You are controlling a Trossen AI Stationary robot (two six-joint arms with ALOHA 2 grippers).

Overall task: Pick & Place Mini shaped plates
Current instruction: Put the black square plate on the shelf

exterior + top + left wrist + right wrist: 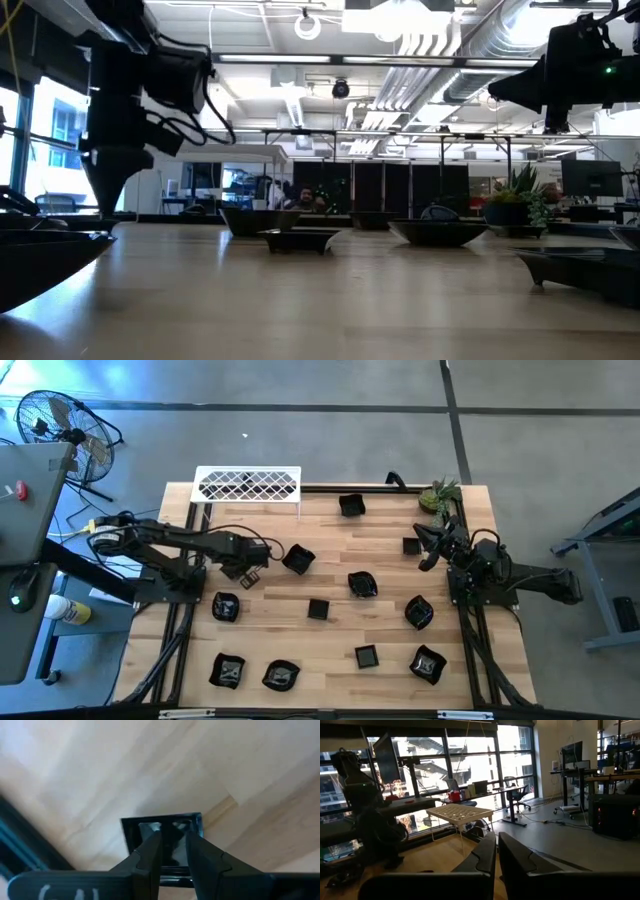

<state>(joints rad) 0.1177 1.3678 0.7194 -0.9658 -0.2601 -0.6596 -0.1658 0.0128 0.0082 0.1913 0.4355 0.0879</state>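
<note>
Your left gripper: fingers part open just above square black plate (table beneath); right gripper closed, raised.

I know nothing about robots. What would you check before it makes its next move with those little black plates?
1. Left gripper lined up over the square plate: ok.
2. Square plate actually gripped: not yet.
3. Neighbouring plate apart from the left gripper: ok, though close.
4. Right gripper shut, empty, raised near the potted plant: ok.
5. White rack top free of plates: ok.
</note>
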